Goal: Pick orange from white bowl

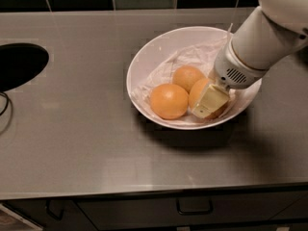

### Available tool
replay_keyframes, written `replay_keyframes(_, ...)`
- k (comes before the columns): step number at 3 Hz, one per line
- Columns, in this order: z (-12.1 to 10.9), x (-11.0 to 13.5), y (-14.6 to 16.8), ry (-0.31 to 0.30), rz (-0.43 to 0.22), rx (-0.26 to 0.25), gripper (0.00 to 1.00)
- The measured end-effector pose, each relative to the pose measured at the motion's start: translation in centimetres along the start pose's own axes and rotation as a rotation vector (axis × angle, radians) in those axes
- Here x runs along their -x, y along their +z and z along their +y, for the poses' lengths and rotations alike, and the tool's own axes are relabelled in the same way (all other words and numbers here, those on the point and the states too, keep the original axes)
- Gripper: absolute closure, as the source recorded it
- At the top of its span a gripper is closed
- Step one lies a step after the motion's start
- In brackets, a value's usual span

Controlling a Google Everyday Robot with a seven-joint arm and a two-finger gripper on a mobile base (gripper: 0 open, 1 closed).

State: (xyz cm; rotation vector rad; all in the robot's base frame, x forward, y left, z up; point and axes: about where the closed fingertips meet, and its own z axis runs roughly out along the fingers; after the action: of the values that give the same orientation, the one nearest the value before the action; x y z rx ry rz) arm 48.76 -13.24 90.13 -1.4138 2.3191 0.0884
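The tool (208, 100) is reaching down into the right side of the bowl (149, 52), which is sitting on the counter (72, 129). It is resting against the orange (198, 91), which is lying on the paper (190, 57) in the bowl. Whether it is pinching it, I cannot tell. A left orange (168, 101) and a back orange (186, 76) are lying just beside it.

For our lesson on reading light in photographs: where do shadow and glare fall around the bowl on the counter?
Camera view: the white bowl throws a dark shadow onto the counter on its near side; camera view: the steel shows only a soft sheen, no hard glare; camera view: the gripper, in the bowl at the right-hand orange, is brightly lit.
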Motion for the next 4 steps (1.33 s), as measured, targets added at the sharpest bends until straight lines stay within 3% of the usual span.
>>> replay_keyframes(2,0.0,-0.7,1.5,0.016,0.029,0.019,0.35)
replay_keyframes(3,0.1,-0.9,2.1,0.013,0.061,0.019,0.43)
replay_keyframes(4,0.1,-0.9,2.1,0.013,0.061,0.019,0.62)
